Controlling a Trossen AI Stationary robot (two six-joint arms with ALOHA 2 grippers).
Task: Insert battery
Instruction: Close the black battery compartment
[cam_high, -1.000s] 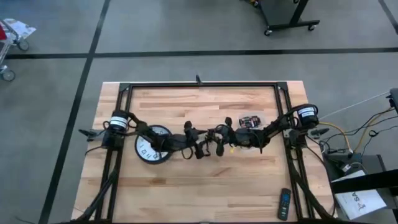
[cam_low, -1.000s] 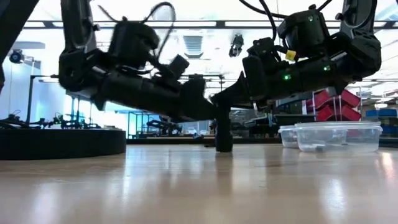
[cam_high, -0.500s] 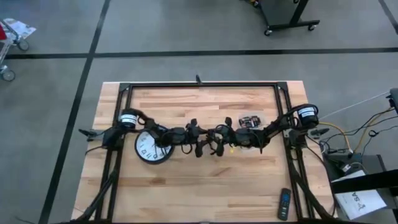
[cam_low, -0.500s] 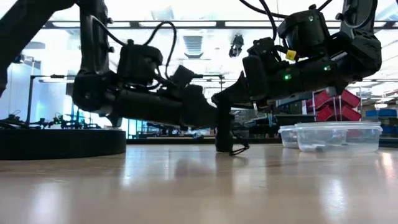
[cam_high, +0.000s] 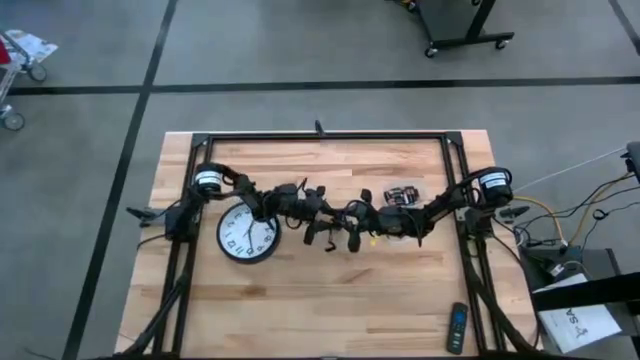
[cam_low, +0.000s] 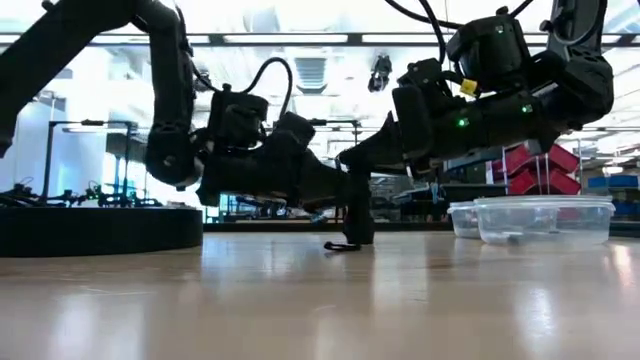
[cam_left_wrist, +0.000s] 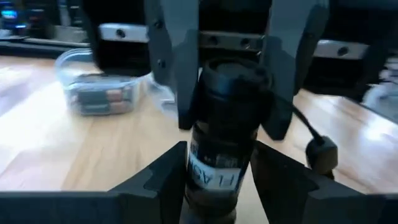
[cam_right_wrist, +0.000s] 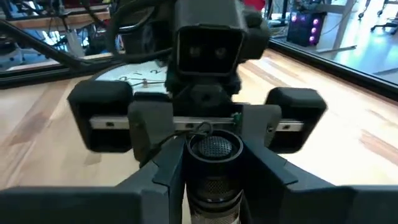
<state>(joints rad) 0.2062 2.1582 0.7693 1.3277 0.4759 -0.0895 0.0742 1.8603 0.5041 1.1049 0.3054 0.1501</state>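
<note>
Both claws were met at mid-surface (cam_high: 300, 290). The flashlight (cam_left_wrist: 224, 137) was held upright on the wood, pinched by the right claw (cam_high: 349, 228) and also clamped by the left claw (cam_high: 322, 222) from the opposite side. A wall clock (cam_high: 247, 237) lay flat beside the left arm. A clear plastic container (cam_low: 530, 218) of batteries stood near the right arm

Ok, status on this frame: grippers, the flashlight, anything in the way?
Left gripper and right gripper both shut on black cylindrical flashlight, upright mid-table. Round white wall clock and clear plastic battery tub stand clear.
</note>
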